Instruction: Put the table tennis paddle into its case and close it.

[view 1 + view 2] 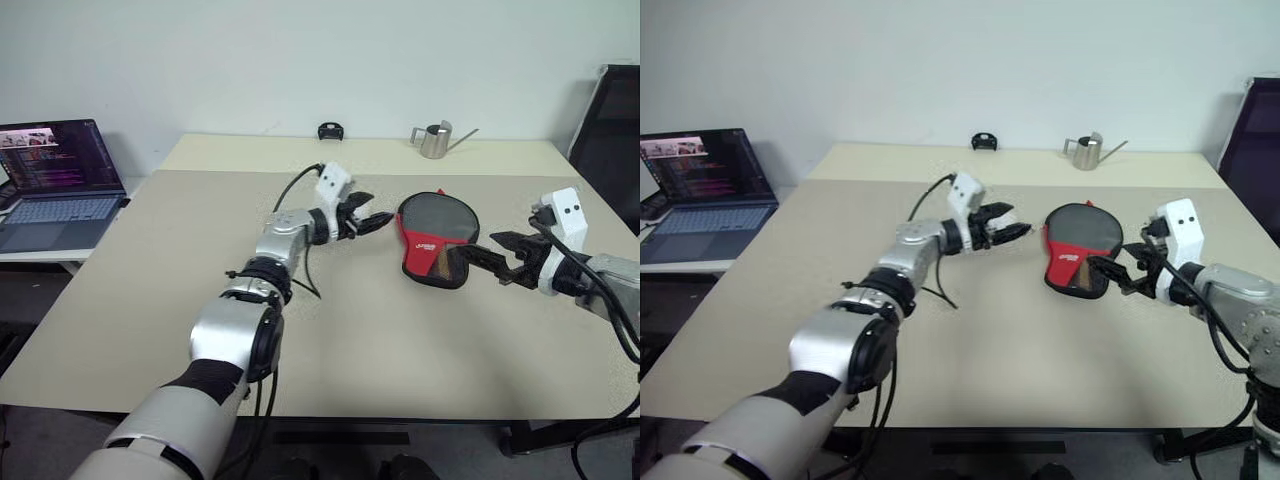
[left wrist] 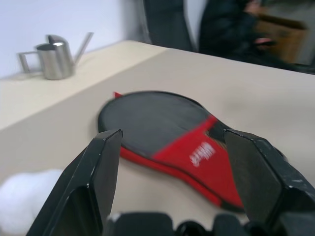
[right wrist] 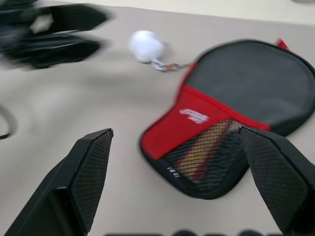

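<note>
You had the case (image 1: pixel 432 238) lying flat mid-table with the table tennis paddle (image 3: pixel 204 156) inside (handle visible through the mesh), left gripper (image 1: pixel 371 219) and right gripper (image 1: pixel 478 256) both spread, empty, flanking it.

White lettering stands on the red panel of the case (image 3: pixel 194 118), too blurred to read.

Lying flat mid-counter (image 1: pixel 150 290), the case (image 1: pixel 432 245), flanked closely by the left tool (image 1: pixel 366 220) and right tool (image 1: pixel 488 257), both gaping. Leaving wide bare surface toward the near edge. Standing well back along the far edge: a metal watering can (image 1: pixel 435 140) and small black object (image 1: pixel 331 130).
</note>
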